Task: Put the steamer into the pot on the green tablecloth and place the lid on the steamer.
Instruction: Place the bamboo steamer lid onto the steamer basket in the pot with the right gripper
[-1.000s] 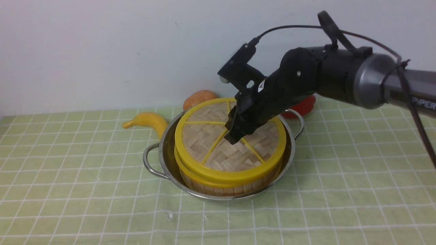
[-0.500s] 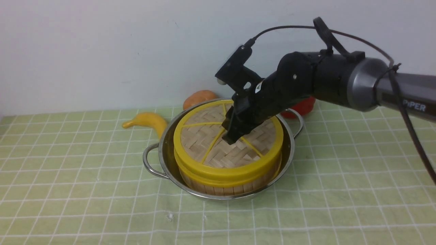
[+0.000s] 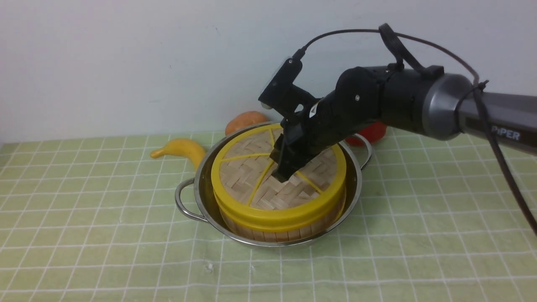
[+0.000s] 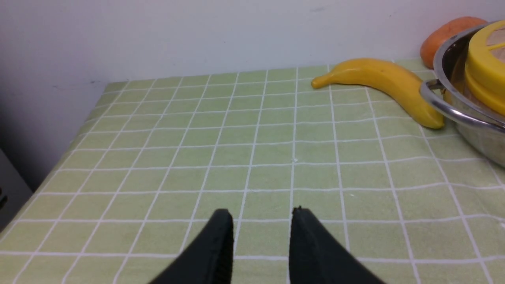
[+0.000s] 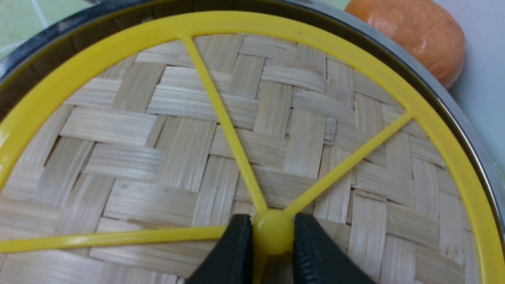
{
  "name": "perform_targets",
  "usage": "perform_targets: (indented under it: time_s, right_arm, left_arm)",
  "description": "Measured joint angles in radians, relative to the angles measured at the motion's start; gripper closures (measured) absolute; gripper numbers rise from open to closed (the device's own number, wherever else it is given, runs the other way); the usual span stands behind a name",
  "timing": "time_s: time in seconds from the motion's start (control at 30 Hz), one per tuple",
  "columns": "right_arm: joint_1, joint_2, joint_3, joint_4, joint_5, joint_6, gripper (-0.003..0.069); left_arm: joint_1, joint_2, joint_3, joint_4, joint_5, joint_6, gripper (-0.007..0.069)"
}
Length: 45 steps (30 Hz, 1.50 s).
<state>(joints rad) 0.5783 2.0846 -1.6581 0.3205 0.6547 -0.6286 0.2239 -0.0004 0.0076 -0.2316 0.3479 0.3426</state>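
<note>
The steel pot (image 3: pixel 201 184) stands on the green tablecloth (image 3: pixel 84 218). The steamer (image 3: pixel 289 233) sits inside it; only its slatted side wall shows. The lid (image 3: pixel 247 176) lies on the steamer, slightly tilted and shifted left. My right gripper (image 3: pixel 282 175) is shut on the lid's central yellow knob (image 5: pixel 273 236), one finger on each side. My left gripper (image 4: pixel 261 215) hovers low over bare cloth left of the pot (image 4: pixel 465 114), jaws apart and empty. The lid's rim (image 4: pixel 483 67) shows at the edge of the left wrist view.
A yellow banana (image 3: pixel 182 150) lies just left of the pot, also in the left wrist view (image 4: pixel 378 79). An orange fruit (image 3: pixel 245 121) sits behind the pot by the wall. A red object (image 3: pixel 371 133) lies behind the pot's right handle. The tablecloth's left edge (image 4: pixel 59 154) drops off.
My right gripper has moved the lid slightly left and down onto the steamer, still holding the knob. The pot and the left arm have not moved.
</note>
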Motion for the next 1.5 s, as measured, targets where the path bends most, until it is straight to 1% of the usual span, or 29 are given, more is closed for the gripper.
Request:
perform_targets:
  time_s: [0.73,0.97,1.5]
  right_arm:
    - [0.000,0.003,-0.017,0.003,0.039,0.022,0.0514]
    - [0.003,-0.018,-0.011,0.024,0.126,0.022,0.0515]
    - [0.005,-0.018,-0.010,0.019,0.123,0.022,0.0515]
  left_arm:
    - [0.000,0.000,0.000,0.000,0.000,0.000,0.0423]
    - [0.000,0.000,0.000,0.000,0.000,0.000,0.0423]
    - [0.000,0.000,0.000,0.000,0.000,0.000,0.0423]
